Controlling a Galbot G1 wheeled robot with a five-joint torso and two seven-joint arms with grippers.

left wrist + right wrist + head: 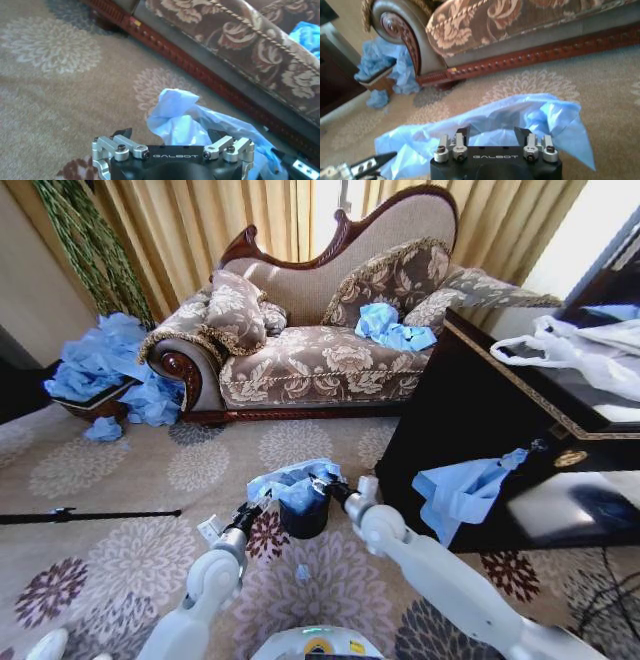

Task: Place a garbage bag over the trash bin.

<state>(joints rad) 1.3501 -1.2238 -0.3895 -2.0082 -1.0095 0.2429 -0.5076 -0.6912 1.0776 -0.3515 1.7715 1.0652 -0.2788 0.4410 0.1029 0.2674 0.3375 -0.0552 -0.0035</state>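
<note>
Both grippers meet at the trash bin [304, 518], which stands on the patterned carpet [130, 480] in front of the sofa [320, 350]. The garbage bag [296, 483] lies crumpled over the bin's top, its light-blue film bunched above the rim.

The left gripper [258, 507] is at the bin's left side. In its wrist view the fingers [121, 133] stand spread apart, with the bag's plastic [190, 123] rising between them; whether they pinch it cannot be told.

The right gripper [335, 488] is at the bin's right side. Its fingers [462, 133] are likewise parted, the bag [520, 116] spread just beyond them.

Each wrist housing reads "GALBOT".

One bin and one bag over it; another blue bag hangs off the dark cabinet [470, 410] right of the bin.
</note>
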